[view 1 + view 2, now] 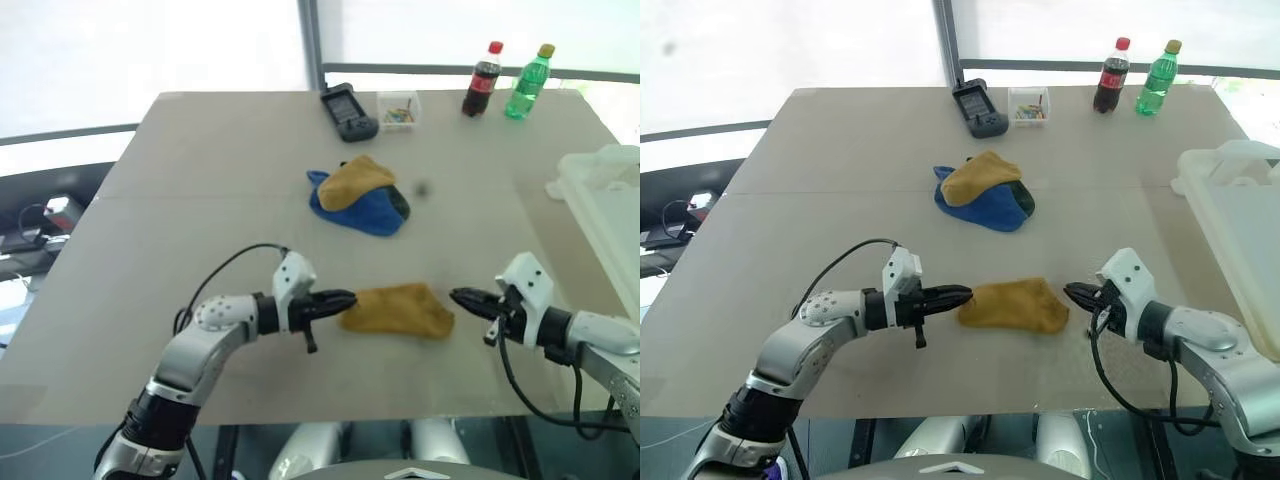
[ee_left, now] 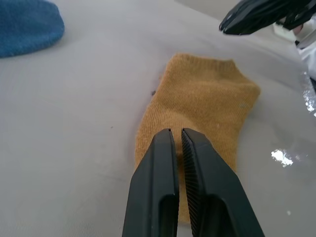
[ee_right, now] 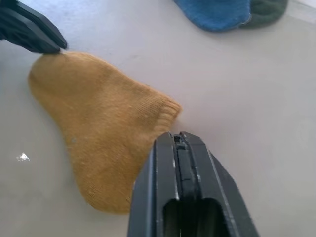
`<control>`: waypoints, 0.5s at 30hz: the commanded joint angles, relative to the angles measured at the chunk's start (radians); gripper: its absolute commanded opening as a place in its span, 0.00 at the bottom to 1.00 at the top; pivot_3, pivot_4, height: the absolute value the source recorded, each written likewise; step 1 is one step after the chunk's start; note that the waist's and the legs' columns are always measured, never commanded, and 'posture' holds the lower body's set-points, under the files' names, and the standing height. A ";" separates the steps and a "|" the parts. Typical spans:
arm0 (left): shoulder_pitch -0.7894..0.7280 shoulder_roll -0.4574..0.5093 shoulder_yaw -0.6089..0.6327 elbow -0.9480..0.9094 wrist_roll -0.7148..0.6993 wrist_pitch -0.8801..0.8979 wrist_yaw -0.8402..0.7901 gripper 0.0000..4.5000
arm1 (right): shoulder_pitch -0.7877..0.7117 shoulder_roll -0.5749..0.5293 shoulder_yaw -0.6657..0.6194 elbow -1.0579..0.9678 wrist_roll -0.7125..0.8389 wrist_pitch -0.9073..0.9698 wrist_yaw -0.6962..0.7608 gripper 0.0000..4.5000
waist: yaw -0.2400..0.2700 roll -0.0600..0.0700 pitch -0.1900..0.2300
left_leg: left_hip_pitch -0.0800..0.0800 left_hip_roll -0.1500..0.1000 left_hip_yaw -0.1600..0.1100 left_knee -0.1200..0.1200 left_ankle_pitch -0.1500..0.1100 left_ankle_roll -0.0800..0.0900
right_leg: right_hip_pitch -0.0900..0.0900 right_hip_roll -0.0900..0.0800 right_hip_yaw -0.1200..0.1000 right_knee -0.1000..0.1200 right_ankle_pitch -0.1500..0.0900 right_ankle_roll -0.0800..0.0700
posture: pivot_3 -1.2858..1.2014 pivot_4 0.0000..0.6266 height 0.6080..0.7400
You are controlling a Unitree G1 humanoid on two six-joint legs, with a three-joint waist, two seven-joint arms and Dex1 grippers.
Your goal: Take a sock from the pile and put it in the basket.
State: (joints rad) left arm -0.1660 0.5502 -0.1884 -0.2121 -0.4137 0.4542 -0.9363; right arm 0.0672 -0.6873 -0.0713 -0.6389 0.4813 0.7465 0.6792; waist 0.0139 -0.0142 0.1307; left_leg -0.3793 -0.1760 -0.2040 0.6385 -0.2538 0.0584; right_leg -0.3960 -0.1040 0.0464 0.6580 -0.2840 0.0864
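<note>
Pincer [image 1: 348, 299] at sock [image 1: 400, 310] edge

Beige table [image 1: 200, 200] bearing: mustard sock [image 1: 398, 309], flat between left gripper [image 1: 345, 299] and right gripper [image 1: 458, 296]; pile [image 1: 360, 195] beyond both; basket [image 1: 610, 200] past right gripper; two bottles [image 1: 482, 80], black device [image 1: 347, 110] and clear box [image 1: 399, 108] farthest away.
</note>
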 commanded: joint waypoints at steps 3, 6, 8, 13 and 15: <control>-0.025 0.007 -0.051 0.027 0.047 -0.009 -0.029 0.07 | -0.017 0.042 0.180 0.065 -0.126 -0.079 -0.046 0.01 | 0.000 0.000 0.000 | 0.000 0.000 0.000 0.000 0.000 0.000 | 0.000 0.000 0.000 0.000 0.000 0.000 | 0.52 0.24 1.00; -0.029 0.010 -0.063 0.031 0.058 0.001 -0.038 0.07 | 0.019 0.012 0.240 0.133 -0.216 -0.151 -0.039 0.01 | 0.001 0.000 -0.001 | 0.000 -0.001 0.000 0.002 0.000 0.000 | 0.000 0.000 0.000 0.000 0.000 0.000 | 0.52 0.24 1.00; -0.019 0.019 -0.061 0.020 0.055 0.008 -0.048 0.07 | 0.068 -0.014 0.236 0.138 -0.240 -0.192 -0.026 0.01 | 0.002 -0.001 -0.002 | 0.000 -0.001 0.000 0.002 0.000 0.000 | 0.000 0.000 0.000 0.001 0.000 0.000 | 0.52 0.24 1.00; 0.022 0.048 -0.053 -0.022 0.048 0.016 -0.065 0.07 | 0.172 -0.045 0.177 0.064 -0.203 -0.197 -0.007 0.01 | 0.006 -0.003 -0.005 | 0.000 -0.001 -0.002 0.003 0.000 0.000 | 0.001 0.000 -0.001 0.001 0.000 0.000 | 0.52 0.24 1.00; 0.039 0.058 -0.048 -0.050 0.039 0.020 -0.069 0.07 | 0.206 -0.056 0.158 0.023 -0.189 -0.189 -0.003 0.01 | 0.007 -0.004 -0.005 | 0.000 -0.001 -0.002 0.003 0.000 0.000 | 0.001 0.000 -0.001 0.000 0.000 0.000 | 0.52 0.24 1.00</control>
State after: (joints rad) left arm -0.1442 0.5922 -0.2382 -0.2258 -0.3626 0.4638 -0.9902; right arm 0.2350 -0.7256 0.0943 -0.6030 0.2858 0.5231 0.6602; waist 0.0204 -0.0183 0.1254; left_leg -0.3788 -0.1770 -0.2056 0.6412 -0.2541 0.0588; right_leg -0.3947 -0.1041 0.0453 0.6584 -0.2840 0.0865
